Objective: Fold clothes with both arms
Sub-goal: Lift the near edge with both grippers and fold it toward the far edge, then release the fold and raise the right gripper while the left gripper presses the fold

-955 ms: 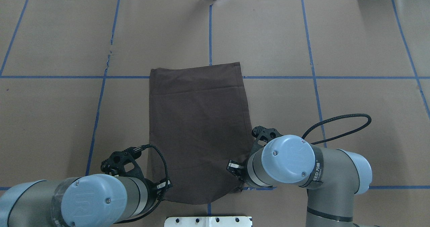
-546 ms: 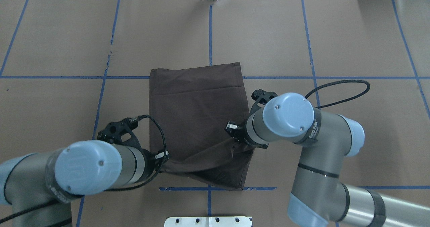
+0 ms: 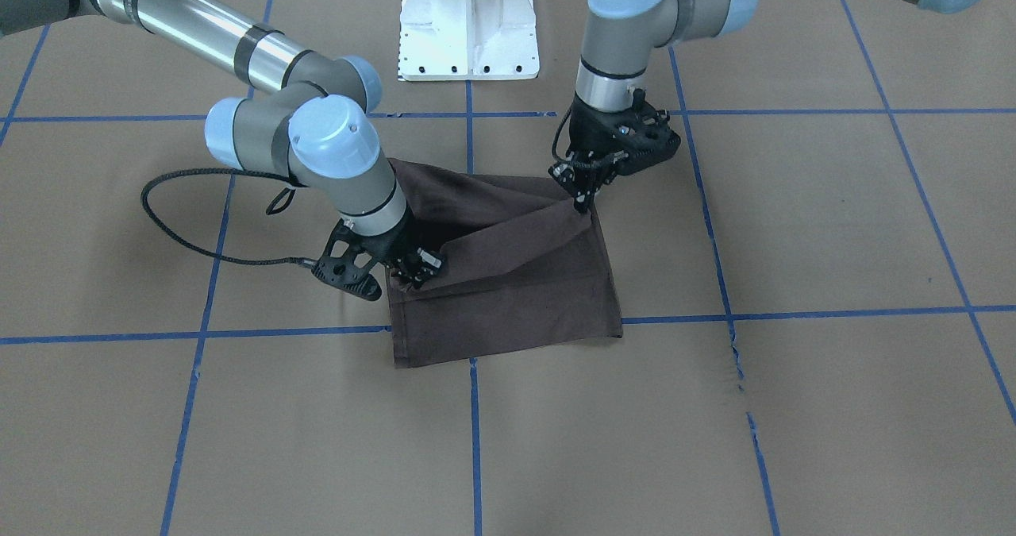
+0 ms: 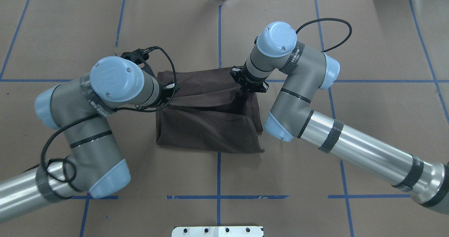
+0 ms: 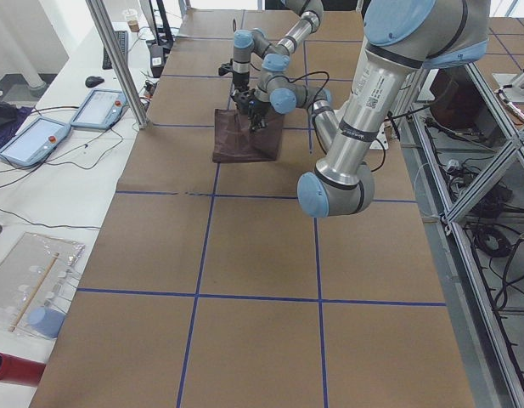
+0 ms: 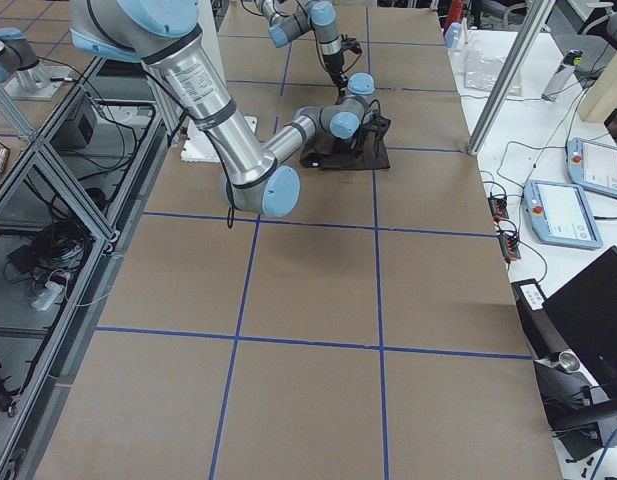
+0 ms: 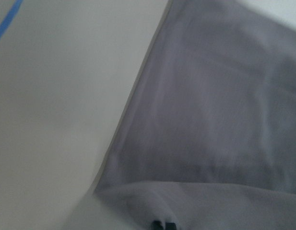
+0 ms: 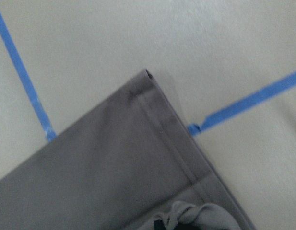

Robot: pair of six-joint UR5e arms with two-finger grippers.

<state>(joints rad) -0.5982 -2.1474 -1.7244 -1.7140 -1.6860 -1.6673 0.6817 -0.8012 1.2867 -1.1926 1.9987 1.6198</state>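
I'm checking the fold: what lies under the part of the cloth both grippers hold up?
Beneath the raised layer lies the flat lower layer of the same cloth, on the table. Only its far strip shows; the rest, and anything between the layers, is covered.

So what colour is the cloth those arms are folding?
Plain dark brown; the garment shows best in the overhead view.

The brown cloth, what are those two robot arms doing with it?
They are folding a dark brown cloth on the paper-covered table. The left arm and the right arm each have their jaws shut on one corner of the cloth, held up over its far half. The cloth is doubled over, with the fold on the side nearest the robot. The corners are not let go yet.
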